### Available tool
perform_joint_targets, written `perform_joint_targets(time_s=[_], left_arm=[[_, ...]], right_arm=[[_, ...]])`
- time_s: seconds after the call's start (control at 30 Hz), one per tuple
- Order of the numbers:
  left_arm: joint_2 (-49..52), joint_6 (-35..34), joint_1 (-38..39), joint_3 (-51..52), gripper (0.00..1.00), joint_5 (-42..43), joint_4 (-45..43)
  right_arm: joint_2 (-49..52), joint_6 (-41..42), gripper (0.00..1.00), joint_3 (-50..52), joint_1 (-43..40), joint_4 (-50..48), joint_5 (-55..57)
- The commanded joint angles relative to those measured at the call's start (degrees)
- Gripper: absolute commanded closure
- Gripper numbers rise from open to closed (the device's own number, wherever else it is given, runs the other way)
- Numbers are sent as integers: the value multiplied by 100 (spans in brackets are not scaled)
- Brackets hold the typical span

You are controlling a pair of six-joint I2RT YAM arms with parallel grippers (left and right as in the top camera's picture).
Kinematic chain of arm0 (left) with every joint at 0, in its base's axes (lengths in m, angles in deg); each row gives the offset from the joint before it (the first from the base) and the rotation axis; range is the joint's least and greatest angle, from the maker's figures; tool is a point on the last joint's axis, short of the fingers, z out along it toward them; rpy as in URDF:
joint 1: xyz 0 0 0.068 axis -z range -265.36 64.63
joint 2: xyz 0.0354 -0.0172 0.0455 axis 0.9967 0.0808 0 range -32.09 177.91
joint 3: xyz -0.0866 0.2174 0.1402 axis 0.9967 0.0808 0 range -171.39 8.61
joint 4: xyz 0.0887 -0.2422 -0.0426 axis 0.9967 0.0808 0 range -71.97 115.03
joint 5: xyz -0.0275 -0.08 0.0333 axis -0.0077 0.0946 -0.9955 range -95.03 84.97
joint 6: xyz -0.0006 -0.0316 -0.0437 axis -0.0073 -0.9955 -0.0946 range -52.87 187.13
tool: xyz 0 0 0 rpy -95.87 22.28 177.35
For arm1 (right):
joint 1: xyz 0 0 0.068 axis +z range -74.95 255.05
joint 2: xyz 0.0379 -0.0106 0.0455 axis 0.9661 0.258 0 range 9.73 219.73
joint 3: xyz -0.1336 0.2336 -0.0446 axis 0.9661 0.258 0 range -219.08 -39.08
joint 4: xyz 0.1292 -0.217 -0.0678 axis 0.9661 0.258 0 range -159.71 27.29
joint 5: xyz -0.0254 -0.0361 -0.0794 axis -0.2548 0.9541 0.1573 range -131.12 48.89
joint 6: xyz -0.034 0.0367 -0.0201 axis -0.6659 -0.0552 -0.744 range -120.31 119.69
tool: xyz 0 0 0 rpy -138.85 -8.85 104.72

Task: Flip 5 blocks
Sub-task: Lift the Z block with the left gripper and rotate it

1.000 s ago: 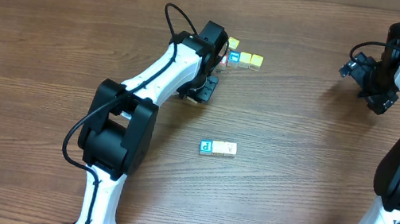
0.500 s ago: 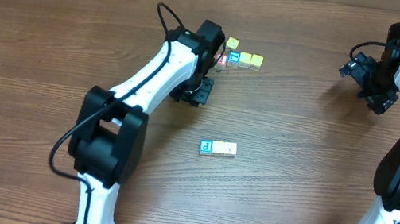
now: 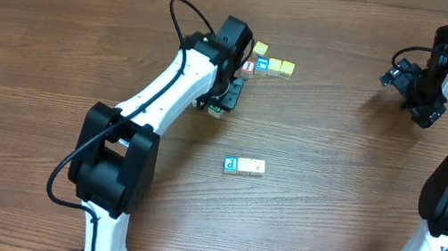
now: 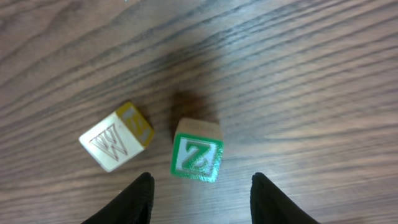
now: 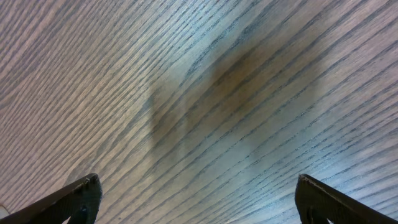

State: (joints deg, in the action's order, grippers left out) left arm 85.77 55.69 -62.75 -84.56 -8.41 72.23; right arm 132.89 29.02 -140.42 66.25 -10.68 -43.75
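From overhead, the left hand (image 3: 219, 105) is low over the wooden bench (image 3: 83, 49), just below and left of a cluster of small letter cubes. The cluster has a blue-faced block (image 3: 262, 64), a red-faced cube (image 3: 248, 67) against its left side, and yellow cubes (image 3: 281, 66) in a row to its right, with 1 more above. The wrist covers the fingertips here, so this view cannot tell how the jaws stand. Nearer the middle of the bench, well apart from that hand, a teal-green block (image 3: 231, 164) lies in a short row, touching a whitish block (image 3: 253, 166) on its right. The right hand (image 3: 411, 86) hangs at the far right edge, well apart from every block. In the left wrist view, the 2 dark fingers (image 4: 134, 200) stand apart at the bottom edge, so the hand is open. A green-bordered Z block (image 4: 197, 155) sits just ahead of the tips, in line with the gap and touching neither finger. A whitish W block (image 4: 116, 138) with a yellow side rests just to its left, a narrow strip of bench between them. In the right wrist view, that hand's jaws are spread wide at the lower corners, over bare wood grain and a soft shadow.
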Motion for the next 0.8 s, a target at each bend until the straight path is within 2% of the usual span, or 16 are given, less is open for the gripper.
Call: perform_joint_targets(time_s=[0.0, 0.37, 0.77], left_arm=[[-44, 184, -11, 315, 57, -188, -269], [-44, 251, -9, 861, 57, -188, -1067], [-39, 289, -9, 1034, 63, -149, -1346]], right_arm=[[-173, -24, 0, -96, 4, -31, -2], [-173, -24, 0, -96, 4, -31, -2], [-173, -24, 0, -96, 4, -31, -2]])
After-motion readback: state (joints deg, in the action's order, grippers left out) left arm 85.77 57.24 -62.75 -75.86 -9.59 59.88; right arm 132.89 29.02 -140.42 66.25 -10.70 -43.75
